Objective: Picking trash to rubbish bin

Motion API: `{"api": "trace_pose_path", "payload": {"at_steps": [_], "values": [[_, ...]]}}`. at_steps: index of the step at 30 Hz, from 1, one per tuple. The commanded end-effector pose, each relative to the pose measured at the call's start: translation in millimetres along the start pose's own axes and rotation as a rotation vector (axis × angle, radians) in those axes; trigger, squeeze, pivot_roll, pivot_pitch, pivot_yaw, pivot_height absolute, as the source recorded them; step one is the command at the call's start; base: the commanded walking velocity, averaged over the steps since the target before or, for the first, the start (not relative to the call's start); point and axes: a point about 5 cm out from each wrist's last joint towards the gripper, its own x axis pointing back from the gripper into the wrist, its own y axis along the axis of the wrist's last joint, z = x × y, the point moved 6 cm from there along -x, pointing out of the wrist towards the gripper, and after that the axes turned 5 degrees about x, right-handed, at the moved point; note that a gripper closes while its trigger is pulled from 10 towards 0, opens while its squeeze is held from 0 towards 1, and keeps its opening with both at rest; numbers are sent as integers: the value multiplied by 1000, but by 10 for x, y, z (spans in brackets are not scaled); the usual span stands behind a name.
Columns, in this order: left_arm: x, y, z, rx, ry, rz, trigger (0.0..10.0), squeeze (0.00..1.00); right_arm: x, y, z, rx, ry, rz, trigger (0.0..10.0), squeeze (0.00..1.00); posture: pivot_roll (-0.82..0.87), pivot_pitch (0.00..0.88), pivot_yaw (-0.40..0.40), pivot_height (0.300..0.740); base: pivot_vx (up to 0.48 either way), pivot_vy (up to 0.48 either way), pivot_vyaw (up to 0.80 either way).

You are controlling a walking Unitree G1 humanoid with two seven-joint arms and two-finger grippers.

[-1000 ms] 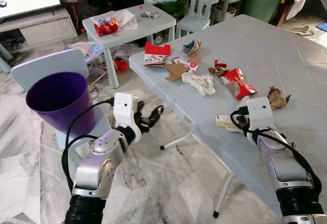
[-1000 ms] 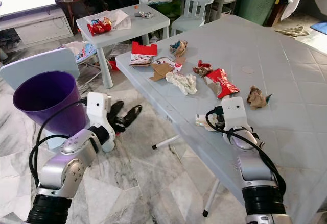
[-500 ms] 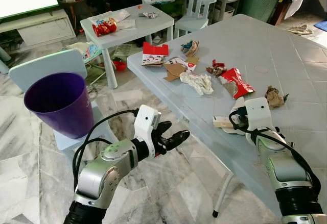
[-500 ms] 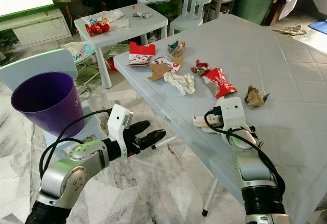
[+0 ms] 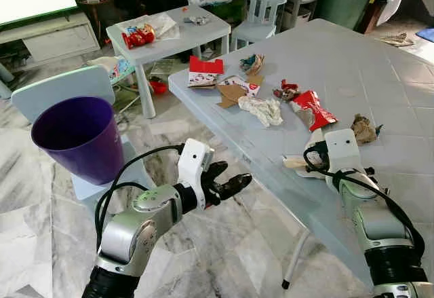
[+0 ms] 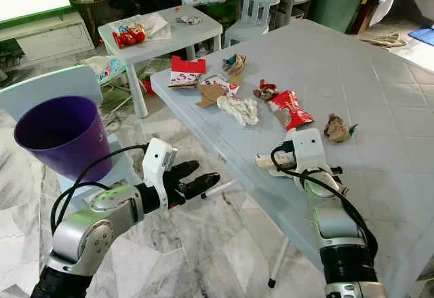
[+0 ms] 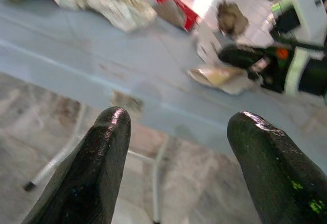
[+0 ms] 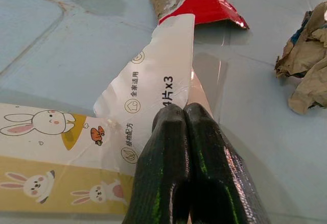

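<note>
While the right gripper (image 8: 181, 113) rests low on the pale blue plastic table (image 5: 380, 74) with its two black fingers pressed together on the white and yellow rabbit-printed wrapper (image 8: 76, 147), the left gripper (image 5: 230, 184) hangs over the marble floor (image 5: 224, 244) beside the table edge, its fingers spread wide and holding nothing. The wrapper lies flat near the table's near edge, just in front of a torn red foil packet (image 5: 317, 110). A crumpled brown paper ball (image 5: 365, 128) sits close by. The round purple plastic bin (image 5: 78, 135) stands on a low chair well apart, to the robot's left.
</note>
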Motion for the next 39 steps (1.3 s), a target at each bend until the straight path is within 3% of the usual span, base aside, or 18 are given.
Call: {"api": "trace_pose_path", "payload": {"at_steps": [1,5,9,17,25,33,34,35,36,39], "values": [[-8,63,12,-21,10,-18,10000,0,-17,-98,-17,-9,-5,41,0,0,79,67,-15,740,0,0,0],[-8,135,62,-40,45,-54,10000,0,-23,-66,-54,-23,-19,25,0,0,77,70,-16,740,0,0,0],[9,325,180,-62,123,-155,10000,0,-11,151,-153,-121,-63,-80,0,0,77,70,-16,740,0,0,0],[89,652,347,-96,237,-320,10000,0,56,544,-336,-182,-139,-265,0,0,75,74,-16,740,0,0,0],[206,822,519,-97,344,-426,10000,0,120,722,-464,-210,-199,-362,0,0,76,71,-18,740,0,0,0],[224,832,610,-81,383,-437,10000,0,136,766,-516,-211,-231,-386,0,0,77,65,-19,740,0,0,0],[228,837,625,-74,388,-441,10000,0,134,761,-519,-210,-234,-384,1725,0,77,65,-19,740,0,0,0],[230,839,631,-72,391,-443,10000,0,133,759,-519,-211,-235,-384,1725,0,77,65,-19,740,0,0,0],[236,848,639,-66,394,-449,10000,0,131,754,-517,-208,-235,-381,9882,0,77,65,-19,740,0,0,0],[271,878,697,-25,422,-477,10000,0,126,743,-515,-212,-236,-378,10000,0,77,65,-19,740,0,0,0]]}}
